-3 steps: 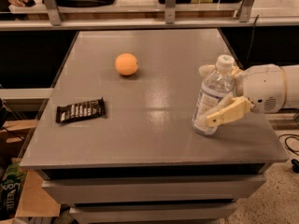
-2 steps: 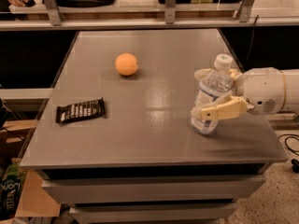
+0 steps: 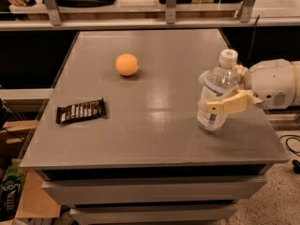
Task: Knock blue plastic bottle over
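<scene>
The blue plastic bottle point(image 3: 212, 89) stands near the right edge of the grey table point(image 3: 154, 125). It is clear and ribbed, has a white cap, and leans slightly with its cap toward the right. My gripper point(image 3: 224, 89) comes in from the right on a white arm. Its jaws are closing around the bottle. One cream finger point(image 3: 229, 105) crosses in front of the bottle's lower body. The other finger sits behind, near the neck. The bottle's base rests on the table.
An orange ball point(image 3: 127, 64) lies at the back centre-left of the table. A dark snack bar wrapper point(image 3: 80, 110) lies at the front left. The table's right edge runs just past the bottle. A shelf rail runs behind the table.
The gripper and the bottle between its fingers have shifted slightly to the right across the table. The bottle still stands. The ball and wrapper have not moved.
</scene>
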You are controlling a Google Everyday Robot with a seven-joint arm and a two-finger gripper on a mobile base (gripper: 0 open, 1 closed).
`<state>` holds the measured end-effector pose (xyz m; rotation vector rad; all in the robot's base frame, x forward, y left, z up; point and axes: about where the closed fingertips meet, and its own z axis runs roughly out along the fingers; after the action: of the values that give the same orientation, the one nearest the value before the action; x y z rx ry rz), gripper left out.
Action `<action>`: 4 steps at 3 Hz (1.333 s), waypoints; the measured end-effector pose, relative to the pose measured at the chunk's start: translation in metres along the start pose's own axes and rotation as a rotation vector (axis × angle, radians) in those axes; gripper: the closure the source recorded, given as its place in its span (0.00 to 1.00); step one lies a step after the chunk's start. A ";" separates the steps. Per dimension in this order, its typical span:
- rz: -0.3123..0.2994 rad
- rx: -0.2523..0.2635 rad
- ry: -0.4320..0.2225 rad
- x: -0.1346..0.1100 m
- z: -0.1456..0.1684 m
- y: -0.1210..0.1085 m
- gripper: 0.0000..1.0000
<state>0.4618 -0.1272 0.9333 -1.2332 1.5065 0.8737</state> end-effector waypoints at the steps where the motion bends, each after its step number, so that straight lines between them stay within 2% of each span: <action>1: -0.049 0.044 0.113 -0.013 -0.011 -0.005 1.00; 2: -0.106 0.089 0.281 -0.025 -0.014 -0.007 1.00; 3: -0.168 0.100 0.482 -0.033 -0.005 -0.006 1.00; 4: -0.219 0.062 0.643 -0.023 0.004 -0.009 1.00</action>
<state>0.4720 -0.1192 0.9549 -1.6921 1.8226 0.2843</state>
